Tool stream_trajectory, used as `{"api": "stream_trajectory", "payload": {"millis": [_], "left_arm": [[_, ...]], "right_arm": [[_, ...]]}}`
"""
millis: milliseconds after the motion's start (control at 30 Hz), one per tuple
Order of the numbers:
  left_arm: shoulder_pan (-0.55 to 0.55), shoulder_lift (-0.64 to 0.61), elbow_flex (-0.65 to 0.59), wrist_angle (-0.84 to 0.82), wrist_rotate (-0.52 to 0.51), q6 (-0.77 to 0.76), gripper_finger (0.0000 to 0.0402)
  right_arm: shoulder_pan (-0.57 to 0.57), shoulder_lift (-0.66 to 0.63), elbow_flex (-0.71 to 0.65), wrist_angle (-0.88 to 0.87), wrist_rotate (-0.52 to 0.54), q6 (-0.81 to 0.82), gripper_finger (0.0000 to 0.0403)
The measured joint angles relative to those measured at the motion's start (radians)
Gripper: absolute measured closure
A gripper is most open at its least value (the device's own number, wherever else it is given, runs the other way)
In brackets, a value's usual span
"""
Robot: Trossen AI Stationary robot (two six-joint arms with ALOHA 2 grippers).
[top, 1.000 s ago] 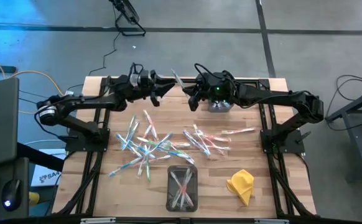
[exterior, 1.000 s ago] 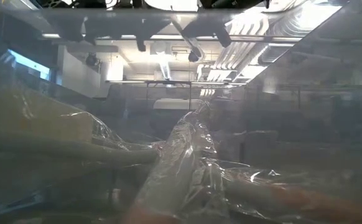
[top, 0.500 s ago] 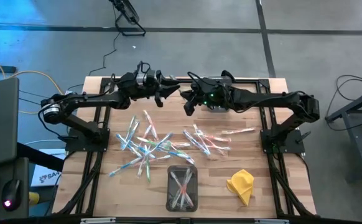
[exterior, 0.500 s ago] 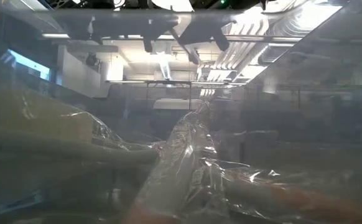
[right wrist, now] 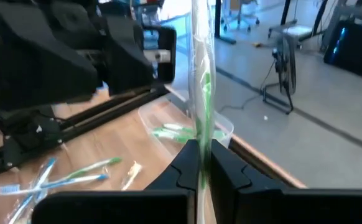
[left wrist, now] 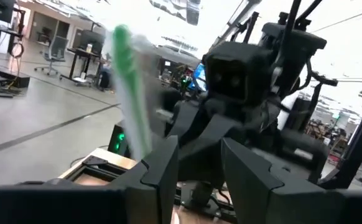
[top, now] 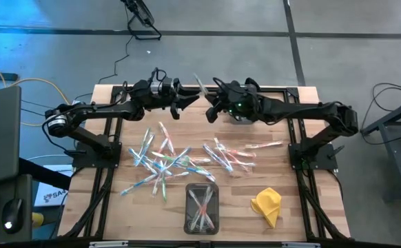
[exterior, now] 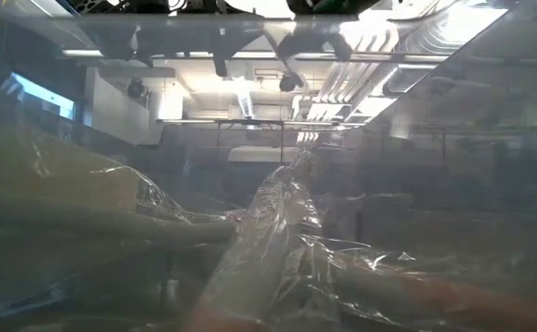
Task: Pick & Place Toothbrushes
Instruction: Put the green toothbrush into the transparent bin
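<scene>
A toothbrush, white with a green accent and in a clear wrapper, sticks up from my right gripper, which is shut on it. In the high view this toothbrush is above the table's far edge, between my right gripper and my left gripper. The left gripper faces the right one with its fingers apart and nothing between them. The toothbrush shows blurred beside one left finger. Many more toothbrushes lie loose on the table. My right gripper pinches the wrapped toothbrush near its lower end between its two fingers. The stick rises out of the fingers, nearly upright. It is lifted clear of the table.
A second heap of toothbrushes lies right of centre. A small bin holding several stands near the front edge, with a yellow cloth to its right. A clear bin with a green toothbrush inside stands below my right gripper. Clear wrapping fills the low view.
My right gripper has turned at the wrist, swinging the held toothbrush a little; it stays shut on it, clear of the table.
</scene>
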Motion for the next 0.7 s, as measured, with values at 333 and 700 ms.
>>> {"api": "stream_trajectory", "payload": {"millis": [333, 700], "left_arm": [[0.000, -0.001, 0.000, -0.044, -0.025, 0.113, 0.0281], [0.000, -0.001, 0.000, -0.048, -0.017, 0.117, 0.0281]], "right_arm": [[0.005, -0.008, 0.000, 0.002, -0.105, -0.041, 0.0394], [0.009, 0.009, 0.000, -0.005, -0.185, -0.041, 0.0394]]}}
